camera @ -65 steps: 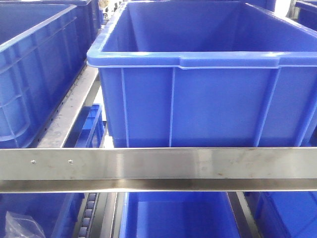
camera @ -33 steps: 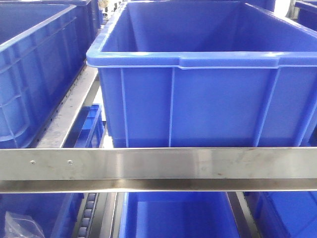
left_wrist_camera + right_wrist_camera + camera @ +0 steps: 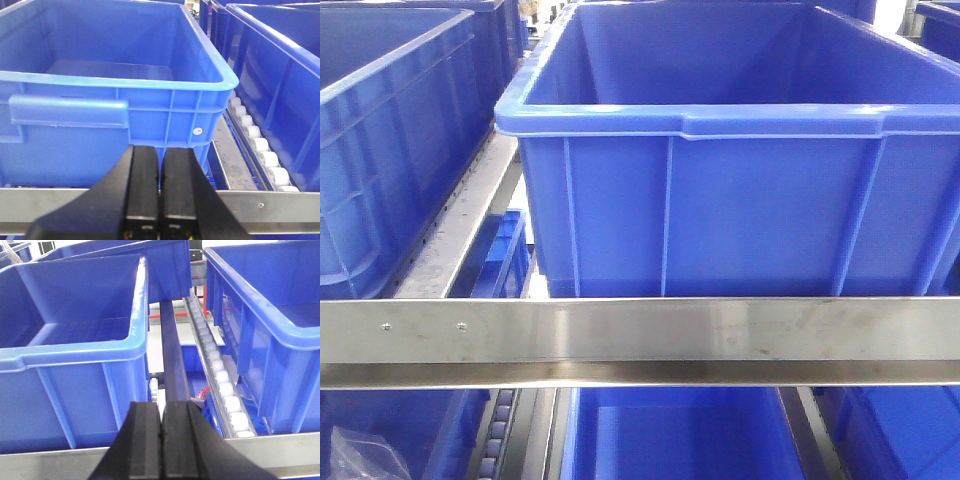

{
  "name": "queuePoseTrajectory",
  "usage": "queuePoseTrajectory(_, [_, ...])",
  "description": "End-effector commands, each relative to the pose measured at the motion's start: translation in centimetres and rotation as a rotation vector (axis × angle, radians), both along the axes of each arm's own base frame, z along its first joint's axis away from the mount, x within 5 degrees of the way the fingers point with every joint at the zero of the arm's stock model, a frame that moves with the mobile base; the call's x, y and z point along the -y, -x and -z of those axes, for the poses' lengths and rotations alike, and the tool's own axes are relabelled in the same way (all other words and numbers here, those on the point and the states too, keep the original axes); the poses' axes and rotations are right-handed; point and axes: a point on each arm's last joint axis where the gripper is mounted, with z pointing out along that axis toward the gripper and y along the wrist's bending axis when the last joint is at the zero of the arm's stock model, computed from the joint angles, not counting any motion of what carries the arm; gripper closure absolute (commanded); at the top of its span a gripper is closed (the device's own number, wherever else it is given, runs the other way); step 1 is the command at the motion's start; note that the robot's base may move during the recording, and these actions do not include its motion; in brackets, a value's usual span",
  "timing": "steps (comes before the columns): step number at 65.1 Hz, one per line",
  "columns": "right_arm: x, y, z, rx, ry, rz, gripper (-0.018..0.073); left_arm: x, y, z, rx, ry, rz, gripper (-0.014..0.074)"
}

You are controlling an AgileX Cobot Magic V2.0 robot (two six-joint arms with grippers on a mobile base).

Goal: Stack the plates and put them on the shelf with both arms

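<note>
No plates show in any view. In the left wrist view my left gripper [image 3: 160, 150] is shut with nothing between its black fingers, just in front of a steel shelf rail [image 3: 280, 205] and a blue bin [image 3: 100, 80]. The right wrist view has my right gripper [image 3: 161, 407] shut and empty too, its pads pressed together, facing the gap between two blue bins [image 3: 75, 325]. Neither arm appears in the front view, which is filled by a large empty blue bin [image 3: 720, 130] behind the steel rail [image 3: 640, 335].
Blue plastic bins stand side by side on a roller-track rack, with white rollers [image 3: 225, 385] and steel dividers [image 3: 172, 350] between them. More blue bins [image 3: 670, 435] sit on the lower level. A clear plastic bag [image 3: 360, 455] lies in the lower left bin.
</note>
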Motion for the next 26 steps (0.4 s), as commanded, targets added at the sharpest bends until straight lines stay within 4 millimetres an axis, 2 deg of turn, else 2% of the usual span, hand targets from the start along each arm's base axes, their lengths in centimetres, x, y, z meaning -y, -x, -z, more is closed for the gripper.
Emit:
queuePoseTrajectory(1, [-0.05,0.19,-0.79,0.097,0.012,-0.001,0.0536,0.03,0.16,-0.85,0.108,0.018,0.008,0.0512])
queuePoseTrajectory(26, [-0.05,0.19,-0.79,0.097,0.012,-0.001,0.0536,0.03,0.16,-0.85,0.108,0.018,0.008,0.0512])
